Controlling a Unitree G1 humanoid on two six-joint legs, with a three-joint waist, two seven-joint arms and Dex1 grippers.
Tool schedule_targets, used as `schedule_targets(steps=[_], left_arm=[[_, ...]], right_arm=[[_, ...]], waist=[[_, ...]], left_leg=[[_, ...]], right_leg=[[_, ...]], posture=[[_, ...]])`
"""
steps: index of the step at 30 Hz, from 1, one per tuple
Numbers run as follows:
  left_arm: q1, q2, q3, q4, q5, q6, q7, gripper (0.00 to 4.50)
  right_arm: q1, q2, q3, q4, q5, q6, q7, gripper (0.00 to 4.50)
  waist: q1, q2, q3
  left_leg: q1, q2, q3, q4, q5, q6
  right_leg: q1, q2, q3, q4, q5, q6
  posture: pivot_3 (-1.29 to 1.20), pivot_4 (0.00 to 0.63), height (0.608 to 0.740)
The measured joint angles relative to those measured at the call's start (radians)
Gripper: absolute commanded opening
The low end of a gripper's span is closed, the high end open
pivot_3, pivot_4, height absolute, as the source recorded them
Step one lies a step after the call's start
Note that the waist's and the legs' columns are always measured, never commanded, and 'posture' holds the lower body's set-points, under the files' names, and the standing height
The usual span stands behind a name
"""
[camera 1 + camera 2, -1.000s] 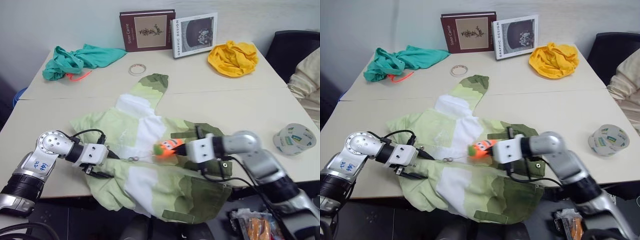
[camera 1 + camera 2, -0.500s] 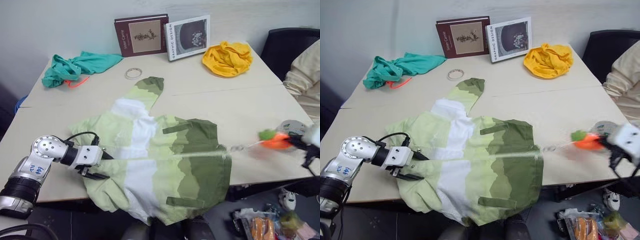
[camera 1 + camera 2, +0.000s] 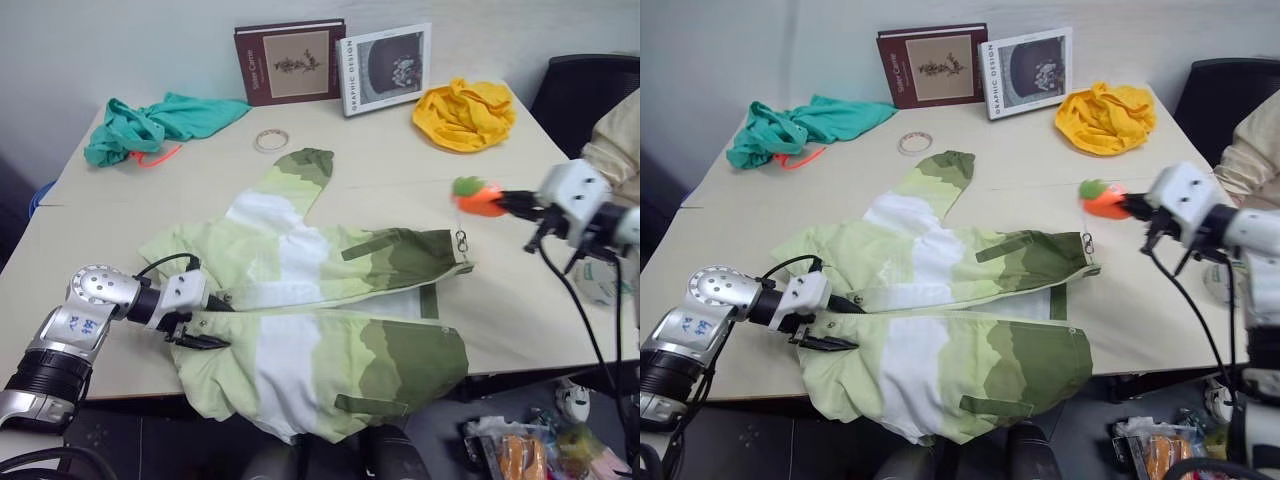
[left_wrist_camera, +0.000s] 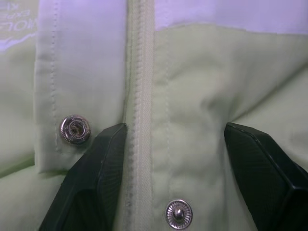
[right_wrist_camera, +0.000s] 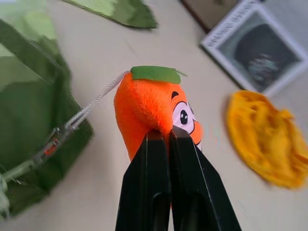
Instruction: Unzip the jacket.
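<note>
Jacket spread flat near front edge of pale table, zip parted along most of its length. Left gripper, fingers apart, pressed astride zip end beside 2 metal snaps, apparently to anchor cloth against pull. Right gripper clamped together on plush carrot zip-pull charm, raised on taut cord beyond jacket's edge. Behind: teal cloth, yellow cloth, 2 books leaning on wall, tape ring.

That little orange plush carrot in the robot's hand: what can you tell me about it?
The fuzzy orange plush carrot has a green leaf on top and a cartoon eye. It hangs in the air above the beige table, pinched between the shut black fingers of the right gripper. A thin silvery cord leads from it toward the green jacket.
</note>
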Motion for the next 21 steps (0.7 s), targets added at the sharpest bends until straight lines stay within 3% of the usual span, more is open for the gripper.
schedule_targets(steps=[2, 4, 9, 12, 16, 21], left_arm=[[-0.066, -0.012, 0.032, -0.039, -0.091, 0.165, -0.01, 4.04], [-0.128, -0.005, 0.081, -0.054, -0.158, 0.278, -0.02, 4.5], [-0.193, 0.097, 0.159, -0.08, -0.227, 0.422, -0.062, 4.5], [-0.188, 0.202, 0.189, -0.076, -0.222, 0.415, -0.118, 4.5], [-0.129, 0.345, 0.234, -0.064, -0.189, 0.307, -0.12, 4.5], [0.022, 0.434, 0.315, -0.033, -0.208, 0.237, -0.12, 4.5]], right_arm=[[-0.043, 0.001, 0.063, 0.045, -0.01, 0.015, 0.06, 0.85], [-0.048, -0.001, 0.087, 0.055, -0.008, 0.042, 0.114, 1.53], [0.046, -0.126, 0.064, -0.061, 0.092, 0.252, 0.261, 3.22], [0.127, -0.243, -0.05, -0.169, 0.22, 0.447, 0.336, 4.31], [0.25, -0.385, -0.252, -0.234, 0.348, 0.623, 0.411, 4.45], [0.395, -0.441, -0.447, -0.191, 0.394, 0.712, 0.431, 4.45]], waist=[[0.008, -0.003, 0.002], [0.007, -0.004, 0.003], [0.0, -0.005, 0.003], [-0.004, -0.004, 0.004], [-0.013, -0.005, 0.004], [-0.018, -0.005, 0.005]], left_leg=[[-0.013, -0.002, -0.002, 0.011, -0.003, 0.003], [-0.019, -0.004, -0.003, 0.016, -0.006, 0.005], [-0.019, -0.005, -0.002, 0.012, -0.009, 0.008], [-0.019, -0.003, -0.002, 0.011, -0.009, 0.007], [-0.015, -0.002, -0.001, 0.012, -0.009, 0.006], [-0.013, -0.001, 0.0, 0.011, -0.009, 0.006]], right_leg=[[-0.009, -0.001, 0.0, 0.004, 0.001, 0.001], [-0.013, -0.001, 0.0, 0.005, 0.001, 0.001], [-0.014, -0.003, -0.001, -0.001, 0.001, 0.001], [-0.013, -0.002, -0.002, -0.003, 0.001, 0.001], [-0.009, -0.002, 0.0, -0.006, 0.001, 0.001], [-0.008, -0.002, 0.002, -0.004, 0.001, 0.001]], posture=[[0.0, 0.15, 0.74], [0.0, 0.15, 0.74], [0.0, 0.15, 0.74], [0.0, 0.15, 0.74], [0.0, 0.15, 0.74], [0.0, 0.15, 0.74]])
